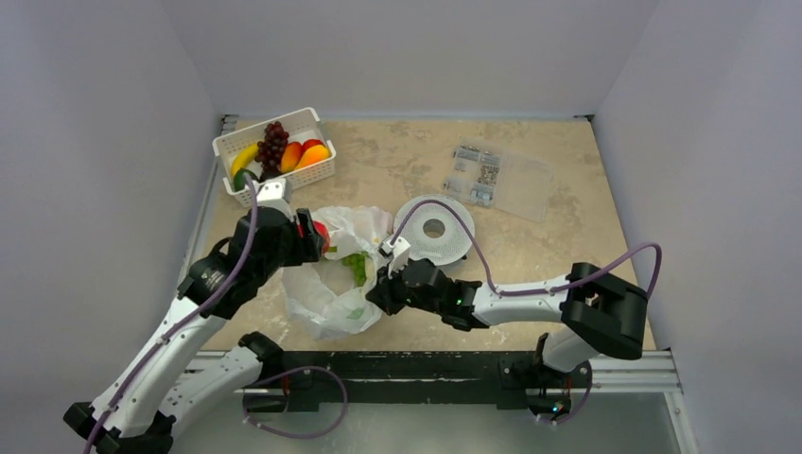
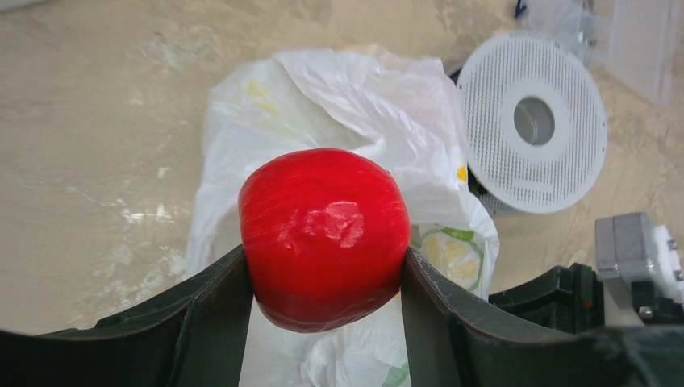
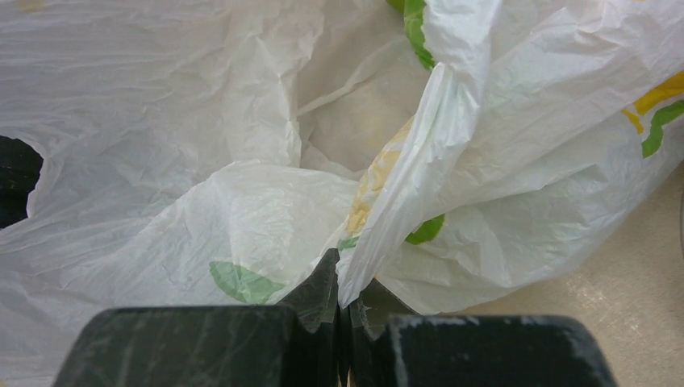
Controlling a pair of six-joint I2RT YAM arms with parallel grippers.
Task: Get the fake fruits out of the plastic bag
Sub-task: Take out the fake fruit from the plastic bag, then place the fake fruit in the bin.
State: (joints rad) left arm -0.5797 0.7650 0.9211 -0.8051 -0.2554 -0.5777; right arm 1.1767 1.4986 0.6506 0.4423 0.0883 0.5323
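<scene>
The left jaws grasp the red apple (image 2: 323, 238) between them, above the plastic bag (image 2: 339, 89); the right jaws, clenched, pinch a bag fold.

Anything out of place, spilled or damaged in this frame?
Nothing is spilled or damaged. The plastic bag lies crumpled, a fold of it pinched by the right gripper, while the left gripper holds a red apple. The only strays are a perforated white disc and a clear parts box, unrelated to the fruit.

Overhead and wrist close-ups on bag (image 1: 317, 305)
</scene>
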